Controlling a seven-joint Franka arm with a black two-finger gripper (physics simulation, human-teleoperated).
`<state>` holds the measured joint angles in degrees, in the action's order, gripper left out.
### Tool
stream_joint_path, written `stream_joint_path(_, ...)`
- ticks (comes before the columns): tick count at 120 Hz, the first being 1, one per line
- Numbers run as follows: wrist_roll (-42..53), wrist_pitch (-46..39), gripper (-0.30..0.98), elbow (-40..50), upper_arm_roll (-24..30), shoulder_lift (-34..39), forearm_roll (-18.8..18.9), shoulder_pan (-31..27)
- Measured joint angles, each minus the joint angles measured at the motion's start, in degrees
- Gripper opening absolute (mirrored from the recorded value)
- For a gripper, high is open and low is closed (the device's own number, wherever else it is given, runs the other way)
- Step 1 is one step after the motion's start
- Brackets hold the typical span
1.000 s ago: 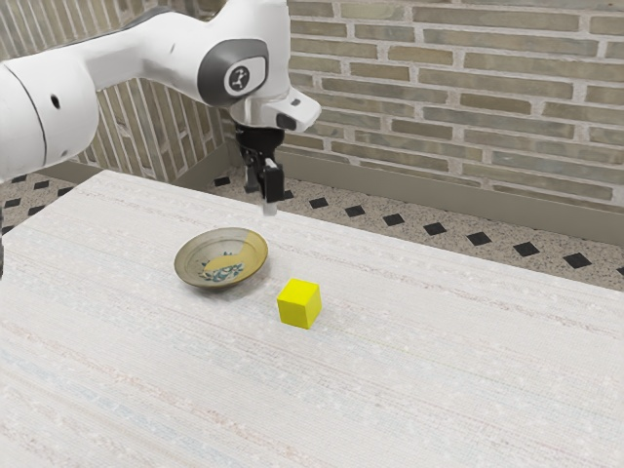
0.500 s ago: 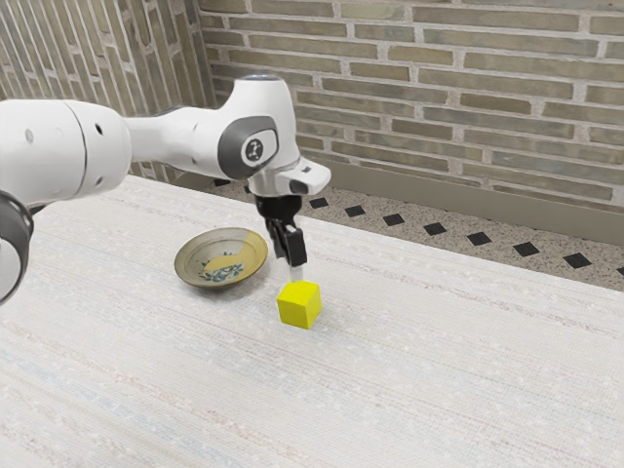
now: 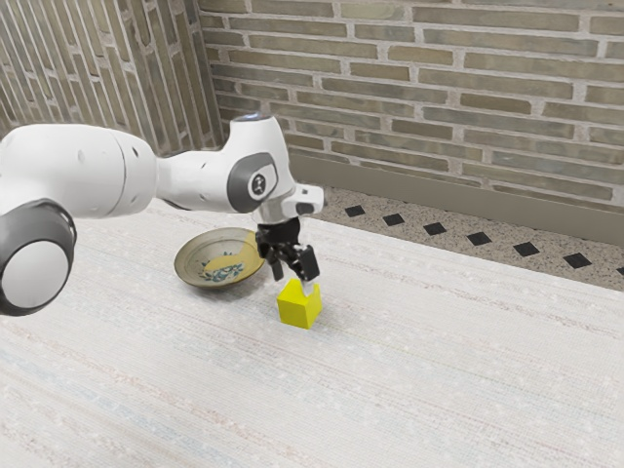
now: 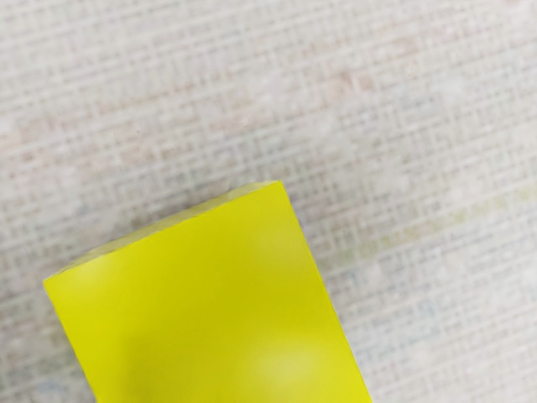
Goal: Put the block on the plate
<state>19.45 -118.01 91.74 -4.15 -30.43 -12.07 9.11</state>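
Note:
My gripper (image 3: pixel 293 282) is low over the yellow block (image 3: pixel 298 306) in the exterior view, its two fingers spread apart. One fingertip overlaps the block's top edge in that view; the far fingertip is partly hidden. The block rests on the table, and its yellow top (image 4: pixel 218 294) lies just under my hand in the wrist view. Left of the block in the exterior view stands the shallow patterned plate (image 3: pixel 207 270), with nothing on it.
The pale, woven-looking table (image 3: pixel 419 370) extends around the block and plate. Beyond its far edge are a speckled floor with dark diamonds (image 3: pixel 478 239) and a brick wall (image 3: pixel 439 127).
My hand has come down from above the table to the block and has turned, so the two fingers now show spread apart. The block and plate have stayed where they were.

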Motion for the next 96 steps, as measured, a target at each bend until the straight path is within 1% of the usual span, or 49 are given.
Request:
stream_joint_path(20,-3.2,-1.5,0.69,-2.8,-0.9,-3.7,-1.1,-0.1)
stream_joint_path(44,-5.9,-2.8,0.69,-3.3,-1.0,-6.2,-3.6,-0.1)
stream_joint_path(66,-7.7,-3.5,0.68,-3.3,-1.0,-7.8,-4.1,0.0)
stream_joint_path(72,-8.0,-3.6,0.66,-3.4,-1.0,-8.1,-4.0,0.0)
stream_joint_path(96,-9.2,-3.8,0.50,-3.4,-1.0,-8.1,-3.9,0.0)
